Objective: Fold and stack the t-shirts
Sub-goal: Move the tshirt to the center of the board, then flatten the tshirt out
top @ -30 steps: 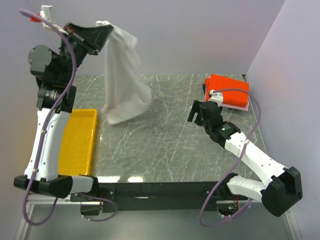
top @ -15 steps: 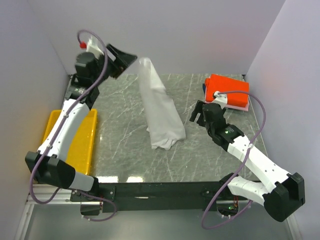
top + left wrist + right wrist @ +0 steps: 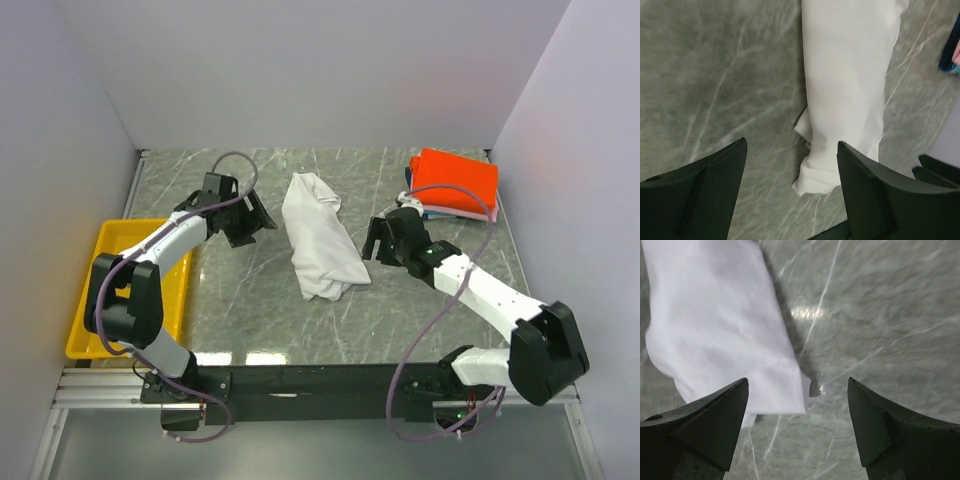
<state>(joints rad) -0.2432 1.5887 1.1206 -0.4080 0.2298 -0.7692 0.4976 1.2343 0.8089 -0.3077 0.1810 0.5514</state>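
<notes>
The white t-shirt (image 3: 320, 238) lies in a long crumpled heap on the marble table, held by nothing. My left gripper (image 3: 262, 222) is low beside its left edge, open and empty; in the left wrist view the shirt (image 3: 845, 90) runs away from the open gripper (image 3: 791, 150). My right gripper (image 3: 372, 240) is open just right of the shirt, and its wrist view shows a shirt corner (image 3: 720, 330) ahead of the gripper (image 3: 797, 385). A folded orange-red t-shirt (image 3: 455, 182) tops a stack at the back right, with pink and blue edges (image 3: 951, 50) under it.
A yellow plastic tray (image 3: 178, 300) sits at the left edge of the table, partly under my left arm. Walls enclose the table at the back and on both sides.
My left gripper opened and let go of the white t-shirt, which dropped from hanging in the air onto the table. The left arm came down beside it. The right gripper moved left towards the shirt.
</notes>
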